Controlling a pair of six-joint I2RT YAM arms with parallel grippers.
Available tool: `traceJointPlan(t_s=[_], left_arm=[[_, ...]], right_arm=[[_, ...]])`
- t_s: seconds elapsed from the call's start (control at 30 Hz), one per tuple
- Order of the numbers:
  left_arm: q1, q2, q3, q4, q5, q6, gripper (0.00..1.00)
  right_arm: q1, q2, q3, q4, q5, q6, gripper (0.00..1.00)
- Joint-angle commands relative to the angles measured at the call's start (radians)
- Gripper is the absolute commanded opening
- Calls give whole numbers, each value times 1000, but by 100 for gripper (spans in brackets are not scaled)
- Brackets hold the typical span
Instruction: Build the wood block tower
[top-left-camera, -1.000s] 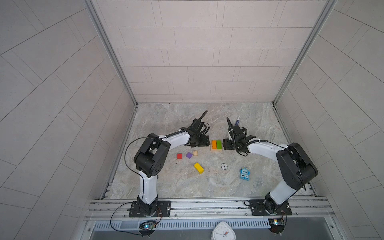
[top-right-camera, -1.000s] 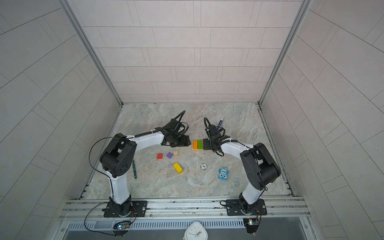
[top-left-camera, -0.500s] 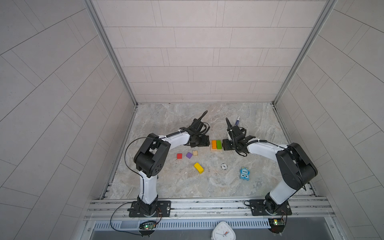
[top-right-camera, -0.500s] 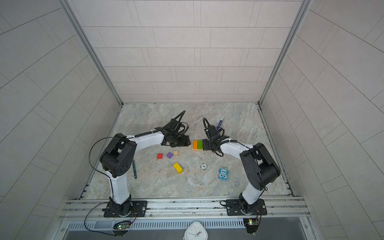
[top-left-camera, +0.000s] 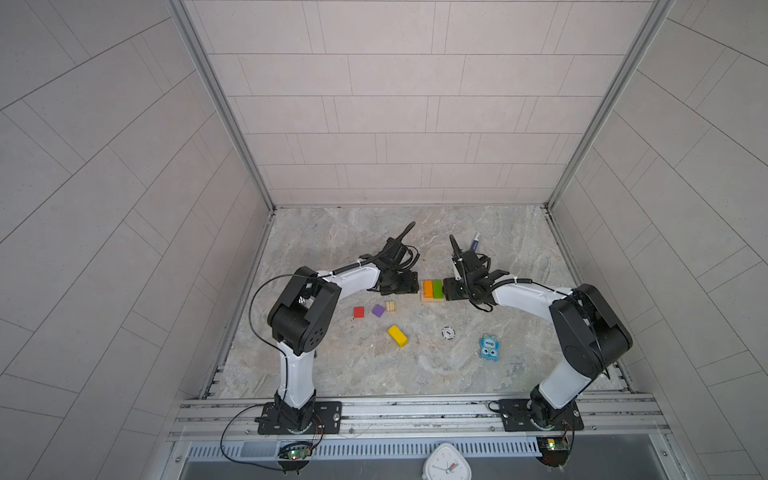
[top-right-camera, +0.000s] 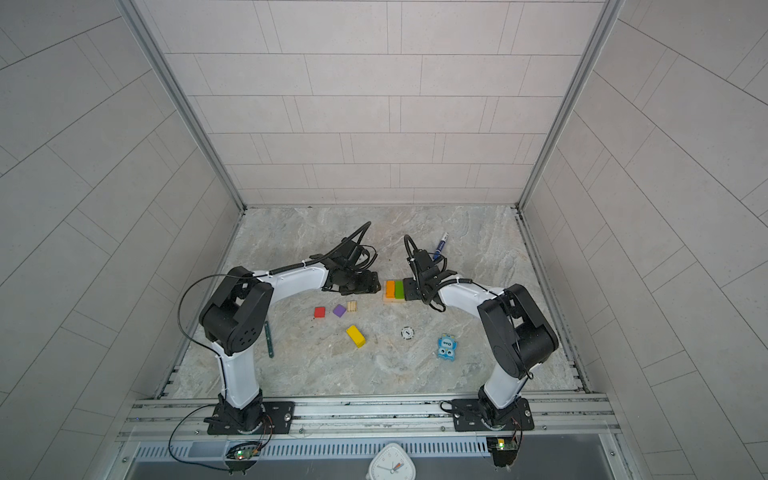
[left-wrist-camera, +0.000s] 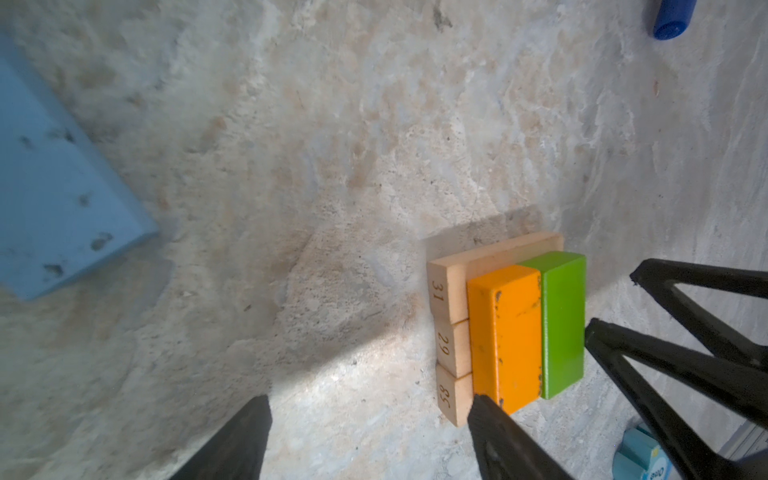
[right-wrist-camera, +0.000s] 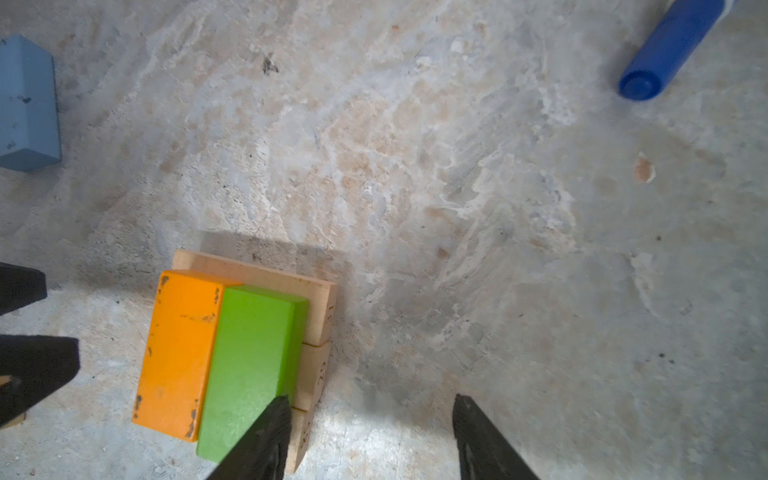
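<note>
Progress stands at about the second layer, judged from how the pieces lie. Nearest the rail, a yellow block (top-left-camera: 397, 336) lies loose on the worktop (top-left-camera: 374, 374), with a white disc (top-left-camera: 447, 333) and a blue toy (top-left-camera: 489, 347) to its right, neither of them part of the build. Just beyond, a red cube (top-left-camera: 358, 312), a purple cube (top-left-camera: 378, 310) and a striped cube (top-left-camera: 390, 306) sit in a row, unstacked. Farther on stands the tower (top-left-camera: 432, 289): a tan base (left-wrist-camera: 449, 299) of three bars laid side by side carries an orange block (left-wrist-camera: 505, 336) and a green block (left-wrist-camera: 561, 324), touching along their long faces. The left end effector (left-wrist-camera: 370, 409) flanks the orange side and the right end effector (right-wrist-camera: 371, 401) the green side. Both are spread, with nothing between the fingers; contact with the tower cannot be confirmed. Left to place, then: the yellow block, a blue block (left-wrist-camera: 62, 187) and the three cubes. Farthest back lies a blue marker (top-left-camera: 475, 241). Only the wrist views show the blue block, which the left arm hides in both top views, and the stamped numerals on the tan bar ends. Only the top views show the loose cubes and the yellow block. A dark green stick (top-right-camera: 269, 338) beside the left arm shows clearly in a top view.
</note>
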Motion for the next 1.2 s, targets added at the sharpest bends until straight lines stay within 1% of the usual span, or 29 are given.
traceJointPlan(t_s=[0.0,0.27,0.43,0.7,0.87,1.07,1.17], left_arm=[[-5,-16,16,-17,-12,19,82],[-5,-17,16,-18,-12,20,82],[-6,-17,15,-19,-15,22,82],[-2,-38,57,-72,-22,38,82],[-1,-68,95,-133,-37,61,82],[0,-133,79,-193,-34,77,82],[-1,-190,52,-228,-30,100,82]], right_arm=[[7,11,19,-20,5,-8,63],[9,13,22,-22,8,-9,63],[9,-6,10,-21,30,-2,62],[9,-114,-77,34,76,17,63],[9,-173,-122,62,75,13,63],[10,-272,-172,50,65,-8,64],[10,-333,-200,31,50,-19,67]])
